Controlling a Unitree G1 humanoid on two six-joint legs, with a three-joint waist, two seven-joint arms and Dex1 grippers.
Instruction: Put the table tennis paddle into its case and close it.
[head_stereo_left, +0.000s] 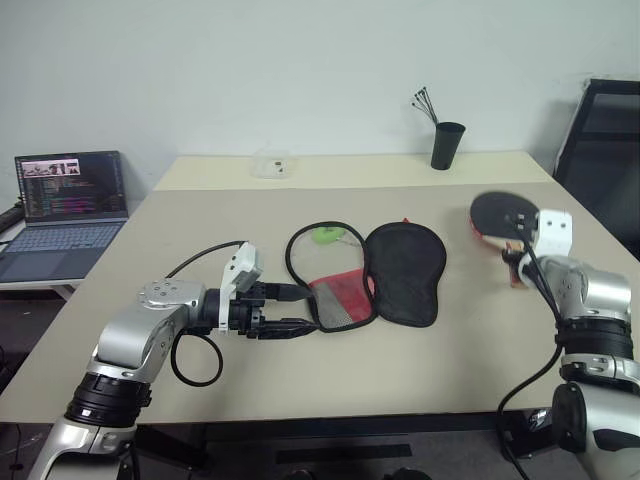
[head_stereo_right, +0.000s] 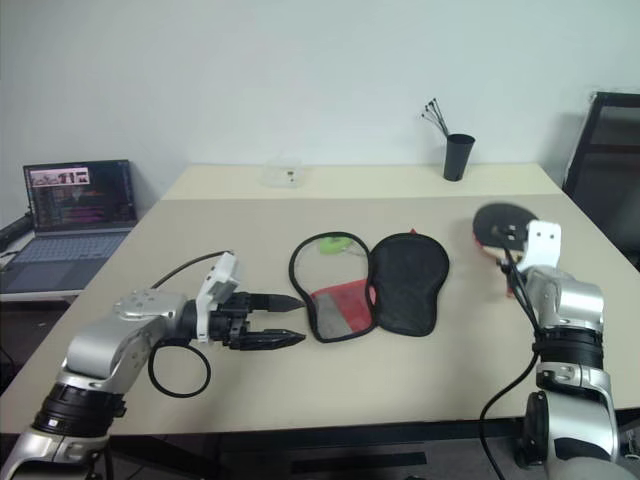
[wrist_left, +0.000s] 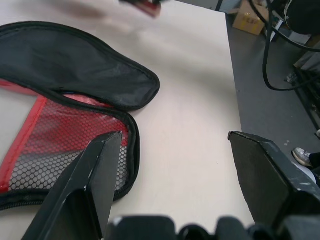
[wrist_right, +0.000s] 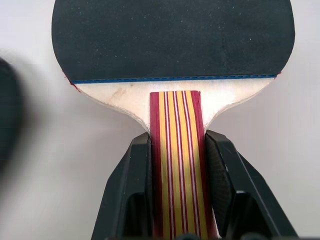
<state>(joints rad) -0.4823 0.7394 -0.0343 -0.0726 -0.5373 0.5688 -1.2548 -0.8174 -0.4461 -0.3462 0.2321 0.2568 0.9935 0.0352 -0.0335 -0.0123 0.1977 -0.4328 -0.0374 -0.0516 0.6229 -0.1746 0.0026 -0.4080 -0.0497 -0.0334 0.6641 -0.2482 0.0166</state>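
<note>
Left gripper: fingers spread wide, empty, tips at the case's mesh end. Case: unzipped, lying flat at table centre, black flap folded right. Right gripper: clamped on the paddle handle, paddle held above the table's right side, well apart from the case.

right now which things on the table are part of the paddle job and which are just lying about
Part of the job:
- table tennis paddle, held by its handle in the right gripper
- case, lying open on the table
- left gripper, open near the case

Just lying about:
- black cup with sticks
- clear small box
- laptop
</note>
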